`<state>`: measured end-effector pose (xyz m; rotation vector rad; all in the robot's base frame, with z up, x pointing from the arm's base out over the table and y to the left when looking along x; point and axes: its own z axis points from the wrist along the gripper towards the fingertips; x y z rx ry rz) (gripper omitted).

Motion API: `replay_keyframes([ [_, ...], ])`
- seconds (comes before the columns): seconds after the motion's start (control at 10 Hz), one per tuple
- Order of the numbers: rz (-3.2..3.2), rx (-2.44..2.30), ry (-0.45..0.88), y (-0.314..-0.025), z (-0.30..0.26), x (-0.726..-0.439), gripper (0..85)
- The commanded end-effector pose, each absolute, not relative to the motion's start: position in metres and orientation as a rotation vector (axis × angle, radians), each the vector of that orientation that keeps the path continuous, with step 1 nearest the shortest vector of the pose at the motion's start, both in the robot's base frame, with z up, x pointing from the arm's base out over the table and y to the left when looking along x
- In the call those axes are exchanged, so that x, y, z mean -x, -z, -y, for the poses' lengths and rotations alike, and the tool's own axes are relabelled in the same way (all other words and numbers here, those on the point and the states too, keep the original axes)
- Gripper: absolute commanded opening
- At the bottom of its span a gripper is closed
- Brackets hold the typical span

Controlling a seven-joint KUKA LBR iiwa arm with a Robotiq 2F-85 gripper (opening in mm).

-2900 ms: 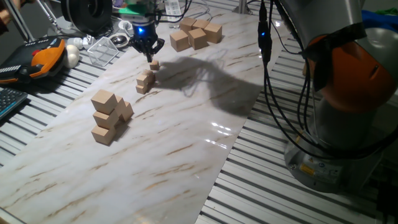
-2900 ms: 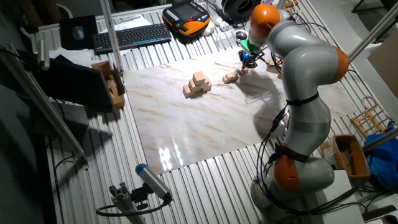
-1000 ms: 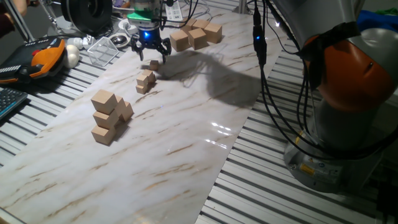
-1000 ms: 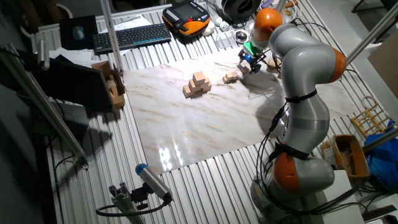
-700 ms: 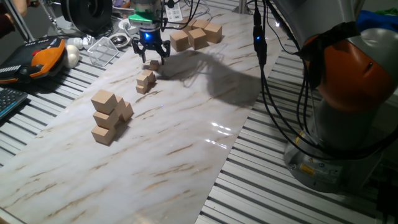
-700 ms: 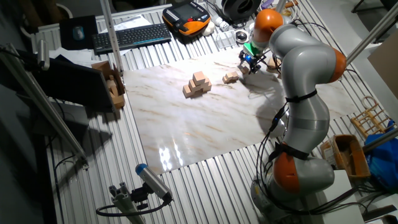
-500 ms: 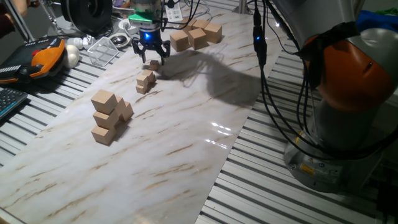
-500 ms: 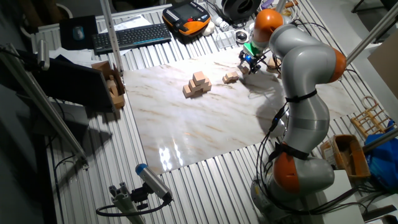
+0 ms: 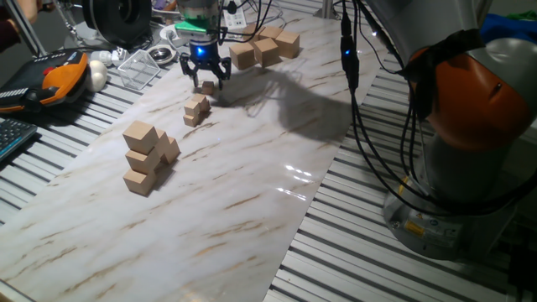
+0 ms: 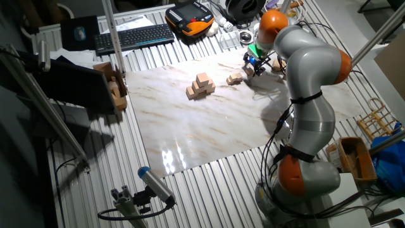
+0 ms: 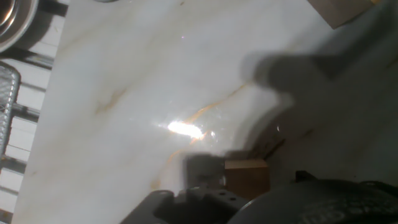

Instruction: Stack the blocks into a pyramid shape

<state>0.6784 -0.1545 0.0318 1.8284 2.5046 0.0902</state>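
At the near end of the marble board, medium cubes [image 9: 147,159] sit stacked. Beyond, the small blocks [image 9: 196,109] cluster, one lone block [image 9: 207,86] behind. Farthest, the gripper [image 9: 205,80] hovers spread-fingered over it, empty; descending squarely centred should secure a clean grip.

1. One fixed view sits low and close at a table [image 9: 252,193] corner, facing along the marble toward my gripper [image 9: 204,74].
2. The other fixed view looks down from high and far; both share the marble.
3. My hand view stares closely at the marble.
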Motion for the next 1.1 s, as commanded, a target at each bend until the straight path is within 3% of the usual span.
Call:
replay_keyframes([
  [0.0, -2.507, -1.824, -0.093, -0.032, 0.155, -0.678, 51.0],
  [0.1, -2.511, -1.822, -0.099, -0.031, 0.155, -0.678, 51.0],
  [0.4, -2.532, -1.787, -0.114, -0.033, 0.154, -0.677, 0.0],
  [0.6, -2.529, -1.781, -0.073, -0.049, 0.151, -0.675, 0.0],
  [1.0, -2.492, -1.947, 0.042, -0.125, 0.129, -0.665, 0.0],
])
